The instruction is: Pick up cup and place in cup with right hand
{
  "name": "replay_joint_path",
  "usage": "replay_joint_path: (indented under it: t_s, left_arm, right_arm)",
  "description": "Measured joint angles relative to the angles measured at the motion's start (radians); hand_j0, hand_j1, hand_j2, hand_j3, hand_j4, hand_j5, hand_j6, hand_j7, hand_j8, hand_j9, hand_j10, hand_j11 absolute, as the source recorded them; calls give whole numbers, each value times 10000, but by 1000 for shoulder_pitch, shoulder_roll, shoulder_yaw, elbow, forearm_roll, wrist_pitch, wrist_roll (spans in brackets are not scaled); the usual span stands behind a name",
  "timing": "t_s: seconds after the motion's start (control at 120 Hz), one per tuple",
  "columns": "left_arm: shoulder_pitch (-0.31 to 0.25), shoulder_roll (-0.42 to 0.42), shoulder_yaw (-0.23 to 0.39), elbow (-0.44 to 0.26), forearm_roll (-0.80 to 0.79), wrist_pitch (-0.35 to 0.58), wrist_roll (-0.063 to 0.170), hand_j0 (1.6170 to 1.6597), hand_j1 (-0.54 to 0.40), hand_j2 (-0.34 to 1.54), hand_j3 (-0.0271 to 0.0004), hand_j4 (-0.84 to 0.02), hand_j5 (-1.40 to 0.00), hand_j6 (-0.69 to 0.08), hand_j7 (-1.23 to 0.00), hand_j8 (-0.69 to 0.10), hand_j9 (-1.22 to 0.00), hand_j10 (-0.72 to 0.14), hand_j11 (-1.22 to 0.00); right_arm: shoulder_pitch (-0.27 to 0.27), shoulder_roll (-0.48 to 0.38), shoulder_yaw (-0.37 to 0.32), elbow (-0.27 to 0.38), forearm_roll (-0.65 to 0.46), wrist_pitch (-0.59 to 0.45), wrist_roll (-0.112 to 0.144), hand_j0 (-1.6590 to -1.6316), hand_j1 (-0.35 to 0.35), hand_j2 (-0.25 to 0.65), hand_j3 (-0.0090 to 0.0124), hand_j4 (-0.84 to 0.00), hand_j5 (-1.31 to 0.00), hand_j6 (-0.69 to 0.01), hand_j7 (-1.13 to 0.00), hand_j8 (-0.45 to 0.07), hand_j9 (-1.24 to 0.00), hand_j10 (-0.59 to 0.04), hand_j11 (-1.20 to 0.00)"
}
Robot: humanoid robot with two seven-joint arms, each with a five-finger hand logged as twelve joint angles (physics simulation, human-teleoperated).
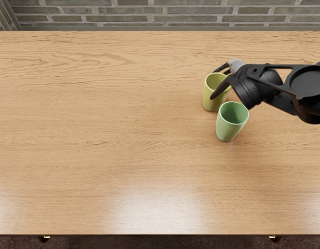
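Note:
My right hand [217, 84] reaches in from the right edge and is around the upper part of a yellow-green cup [208, 98]. That cup stands upright, its mouth facing up and partly covered by the hand. The view does not show whether the hand grips it. Just in front of it and slightly to the right is a mint-green cup [228, 129], upright with an open mouth; from here its rim lies close to the underside of the hand.
The wooden table [108, 135] spans the view, with its front edge near the bottom of the picture. A brick wall [149, 16] rises behind its far edge. The black right forearm [307, 93] extends over the table's right side.

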Motion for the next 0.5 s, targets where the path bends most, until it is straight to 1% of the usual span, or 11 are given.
replay_joint_path:
  t_s: [0.05,0.067,0.092,0.183,0.225,0.283,0.317,0.433,0.45,0.467,0.5]
  left_arm:
    - [0,0,0,0,0,0,0,16581,3490,0,-1,-2,-1,-2,0,-1,0,0,0]
    - [0,0,0,0,0,0,0,16581,3490,0,-1,-2,-1,-2,0,-1,0,0,0]
    - [0,0,0,0,0,0,0,16581,3490,0,-1,-2,-1,-2,0,-1,0,0,0]
    - [0,0,0,0,0,0,0,16581,3490,0,-1,-2,-1,-2,0,-1,0,0,0]
    - [0,0,0,0,0,0,0,16581,3490,0,-1,-2,-1,-2,0,-1,0,0,0]
    - [0,0,0,0,0,0,0,16581,3490,0,-1,-2,0,-1,0,-1,0,0,0]
    - [0,0,0,0,0,0,0,16581,3490,0,-1,-2,0,-1,0,-1,0,0,0]
    - [0,0,0,0,0,0,0,16581,3490,0,-1,-2,-1,-2,0,-1,0,0,0]
    - [0,0,0,0,0,0,0,16581,3490,0,-1,-2,0,-2,0,-1,0,0,0]
    - [0,0,0,0,0,0,0,16581,3490,0,-1,-2,0,-2,0,-1,0,0,0]
    - [0,0,0,0,0,0,0,16581,3490,0,-1,-2,0,-2,0,-1,0,0,0]
  right_arm:
    - [2,-3,14,0,1,10,0,-16543,1231,1200,1,-4003,-7456,-2649,-7160,-2284,-7388,-3480,-7290]
    - [2,-4,20,0,1,14,0,-16542,1218,1180,-4,-3998,-7479,-2675,-7179,-2272,-7412,-3482,-7305]
    - [3,-6,28,0,1,21,0,-16541,1204,1151,-5,-3978,-7517,-2675,-7205,-2247,-7445,-3478,-7319]
    - [5,-21,76,1,3,66,0,-16540,1164,1108,-4,-3998,-7601,-2662,-7269,-2217,-7517,-3487,-7351]
    - [5,-31,96,3,3,89,0,-16539,1147,1102,-7,-4023,-7644,-2671,-7285,-2207,-7543,-3498,-7346]
    - [7,-43,125,6,5,122,0,-16539,1114,1052,0,-4003,-7641,-2661,-7303,-2296,-7558,-3537,-7350]
    - [10,-48,138,7,7,139,0,-16539,1110,1045,-1,-3958,-7657,-2670,-7311,-2274,-7586,-3533,-7368]
    - [25,-76,162,20,10,194,0,-16539,1094,1069,-4,-4085,-7722,-2676,-7323,-2243,-7651,-3548,-7369]
    - [28,-82,164,24,11,202,0,-16539,1088,1066,-1,-4107,-7721,-2686,-7321,-2248,-7651,-3568,-7368]
    - [31,-87,167,28,11,209,0,-16539,1079,1062,-3,-3991,-7719,-2705,-7319,-2255,-7649,-3562,-7366]
    - [37,-102,170,42,12,222,0,-16539,1086,1053,-3,-4033,-7709,-2681,-7314,-2244,-7643,-3554,-7355]
